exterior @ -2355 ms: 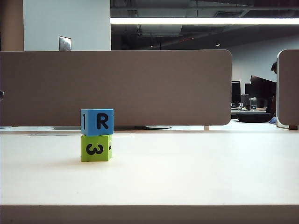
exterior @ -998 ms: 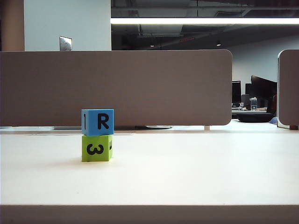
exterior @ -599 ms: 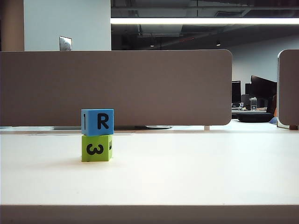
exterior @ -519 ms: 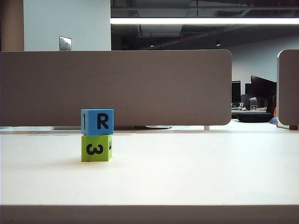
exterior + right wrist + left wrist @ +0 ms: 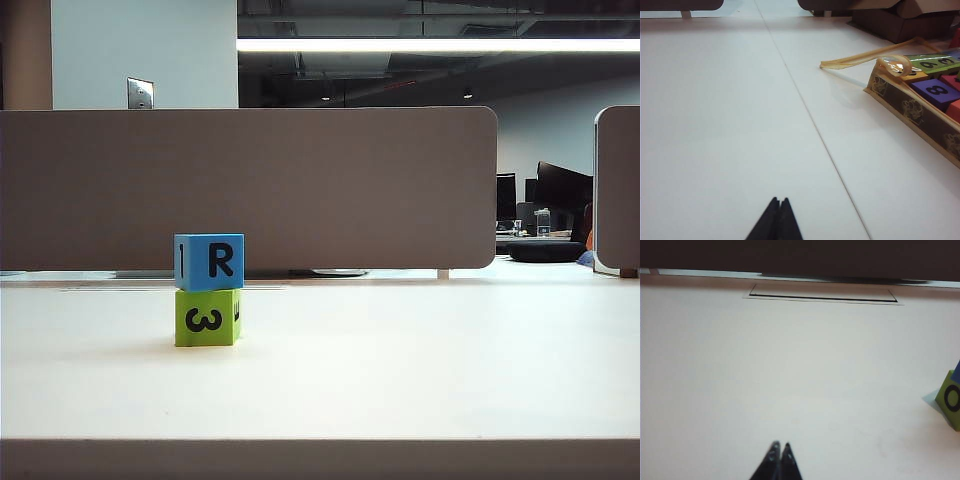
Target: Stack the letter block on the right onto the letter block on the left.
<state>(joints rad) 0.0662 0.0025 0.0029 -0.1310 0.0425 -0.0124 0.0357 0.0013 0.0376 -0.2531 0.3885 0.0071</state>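
The blue R block (image 5: 209, 262) sits squarely on the green 3 block (image 5: 206, 318), left of the middle of the white table (image 5: 400, 370), so the stacking looks done. The left gripper (image 5: 780, 446) and right gripper (image 5: 779, 201), both pressed together and empty, hover low over bare table; the left's view catches the stack's edge, the right's a tray of blocks (image 5: 920, 107).

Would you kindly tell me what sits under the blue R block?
The green block marked 3 lies directly beneath the blue R block; their touching faces are hidden.
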